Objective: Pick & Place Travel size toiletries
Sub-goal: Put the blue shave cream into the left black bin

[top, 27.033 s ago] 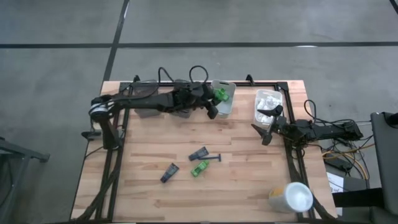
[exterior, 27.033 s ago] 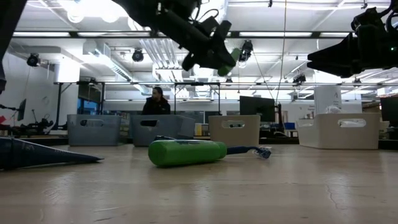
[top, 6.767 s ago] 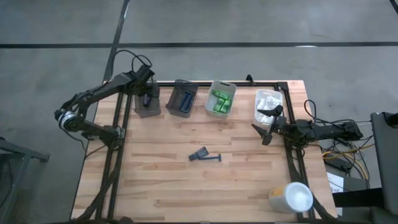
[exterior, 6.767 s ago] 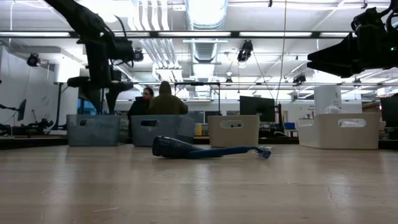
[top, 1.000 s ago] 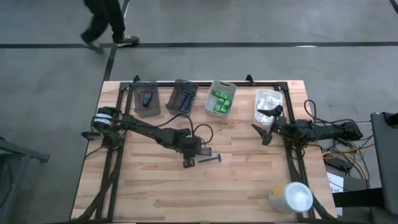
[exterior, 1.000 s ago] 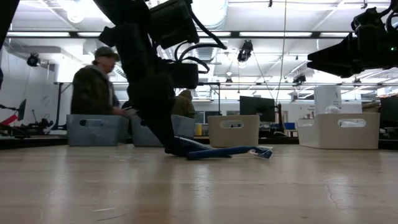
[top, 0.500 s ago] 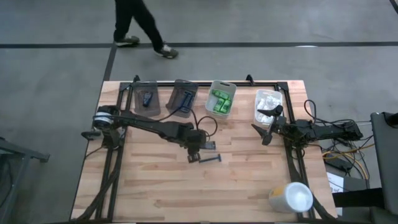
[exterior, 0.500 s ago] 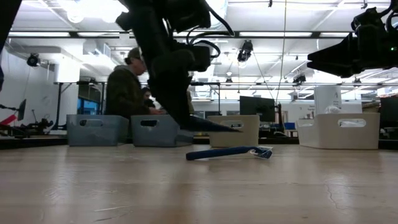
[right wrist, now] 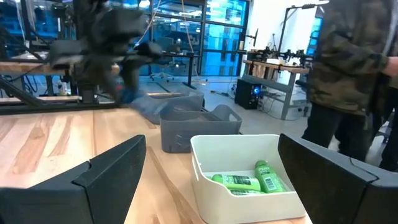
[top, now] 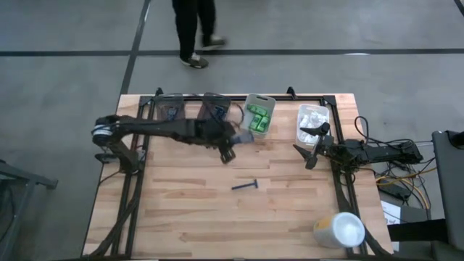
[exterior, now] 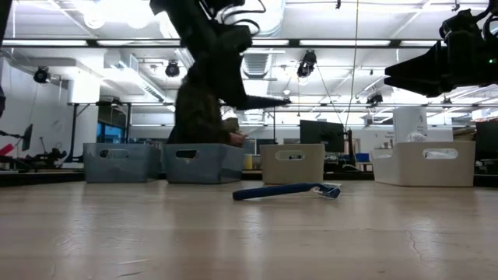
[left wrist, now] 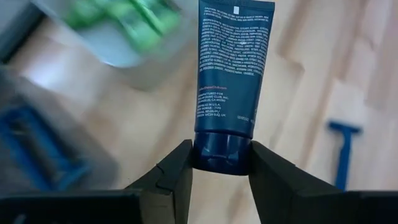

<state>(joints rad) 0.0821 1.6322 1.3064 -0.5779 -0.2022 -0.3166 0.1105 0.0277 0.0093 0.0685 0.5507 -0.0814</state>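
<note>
My left gripper point(top: 233, 142) is above the table's far middle, just short of the bins, shut on a dark blue tube with white print point(left wrist: 231, 62); the tube juts out level in the low view point(exterior: 261, 101). One dark blue thin-handled razor point(top: 245, 186) lies flat on the table's middle point(exterior: 284, 190). Green packs fill a white bin point(top: 257, 119), and white wrapped packets sit in the clear bin point(top: 312, 122). My right gripper point(top: 303, 145) hangs open near the right edge, touching nothing. My left gripper pinches the tube's round cap end point(left wrist: 222, 152) between its two fingers point(left wrist: 177, 171), one on each side. The tube is lifted clear of the table and sticks straight out beyond the fingertips, its flat crimped end farthest from the gripper.
Two grey bins point(top: 170, 110) point(top: 214, 109) with dark blue items stand along the far edge, left of the white bin. A large white cup point(top: 339, 230) lies at the near right corner. A person point(top: 196, 25) walks beyond the far edge. Bare wood surrounds the razor.
My left gripper has risen from the table's middle with the tube in its fingers and has moved toward the far edge, up to the bins. The tube has been lifted clear; the razor has stayed where it lay. The person has walked to the right.
</note>
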